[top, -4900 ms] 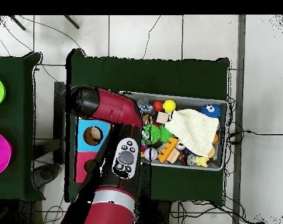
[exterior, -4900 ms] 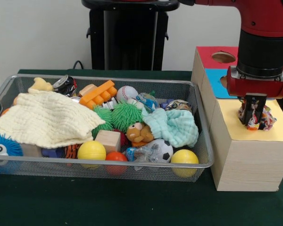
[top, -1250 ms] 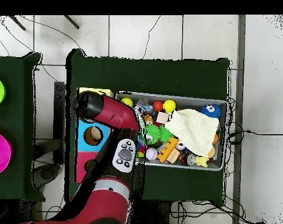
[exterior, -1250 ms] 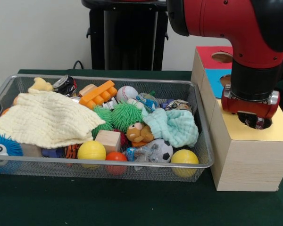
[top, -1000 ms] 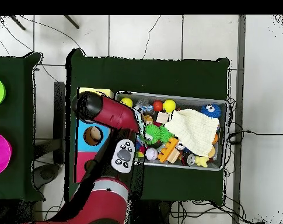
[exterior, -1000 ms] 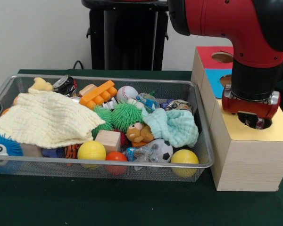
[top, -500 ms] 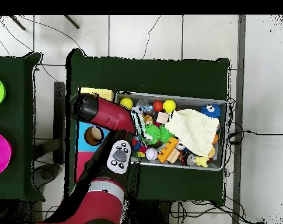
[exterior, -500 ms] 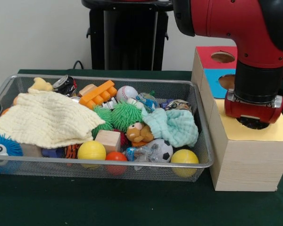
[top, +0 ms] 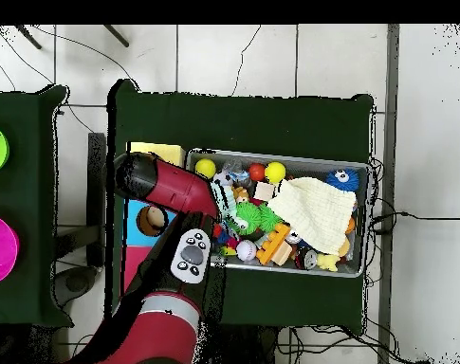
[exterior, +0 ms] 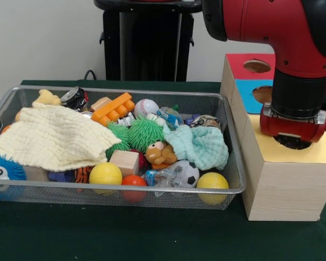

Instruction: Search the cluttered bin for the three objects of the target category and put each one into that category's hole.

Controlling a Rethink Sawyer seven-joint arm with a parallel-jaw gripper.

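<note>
The wire mesh bin [exterior: 125,187] is full of toys; it also shows in the overhead view [top: 366,171]. My gripper [exterior: 292,142] reaches down into the round hole of the yellow-topped box [exterior: 320,153]. The red wrist [exterior: 291,122] sits just above the hole and hides most of it, so the gripper's state is hidden. No floral cloth piece shows clearly. A small blue-and-white patterned scrap [exterior: 169,117] lies behind the mint-green cloth [exterior: 198,145]; I cannot tell what it is. In the overhead view my arm [top: 172,190] covers most of the yellow top [top: 157,152].
The blue-topped hole [exterior: 262,94] and red-topped hole [exterior: 257,66] lie behind the yellow one. A pale-yellow waffle cloth [exterior: 51,136] covers the bin's left half. Balls, green spiky toys [exterior: 136,133], an orange block [exterior: 113,107] and a wooden cube [exterior: 124,162] fill the rest.
Five seconds ago the gripper held a floral cloth above the yellow top. The arm has since dropped onto the hole and the cloth has gone from view. In the last second the wrist shifted slightly right.
</note>
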